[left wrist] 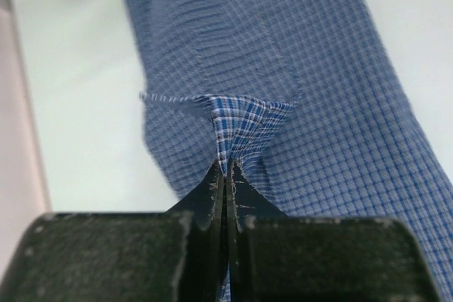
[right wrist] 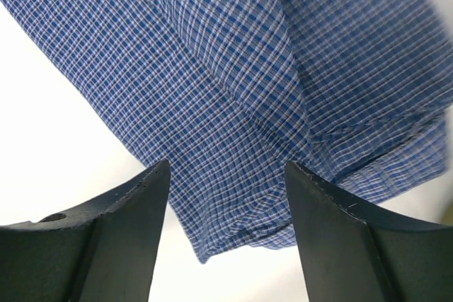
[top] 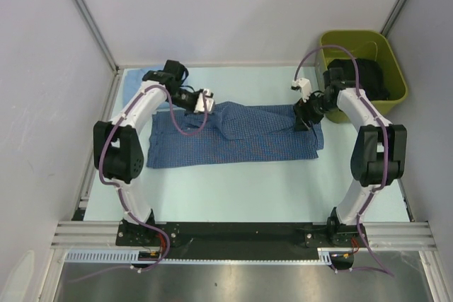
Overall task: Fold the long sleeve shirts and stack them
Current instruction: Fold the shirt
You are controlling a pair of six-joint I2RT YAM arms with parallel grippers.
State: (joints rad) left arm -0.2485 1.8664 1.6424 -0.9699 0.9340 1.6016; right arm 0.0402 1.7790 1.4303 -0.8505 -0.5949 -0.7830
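The medium blue checked long sleeve shirt [top: 233, 143] lies spread across the middle of the table. At the shirt's back edge, my left gripper [top: 209, 102] is shut on a pinch of the cloth. In the left wrist view the checked shirt [left wrist: 318, 104] rises in a small peak into the closed left gripper [left wrist: 226, 164]. My right gripper [top: 304, 122] hangs over the shirt's right end. In the right wrist view the right gripper [right wrist: 226, 164] is open, with a corner of the checked shirt [right wrist: 212, 68] between and beyond its two fingers. A bit of pale blue cloth [top: 144, 74], perhaps the other shirt, shows at the back left, mostly hidden by the left arm.
A green bin [top: 393, 79] with something dark inside stands at the back right, close behind the right arm. Grey walls close in the table on the left, back and right. Bare table [top: 233, 189] lies between the shirt and the arm bases.
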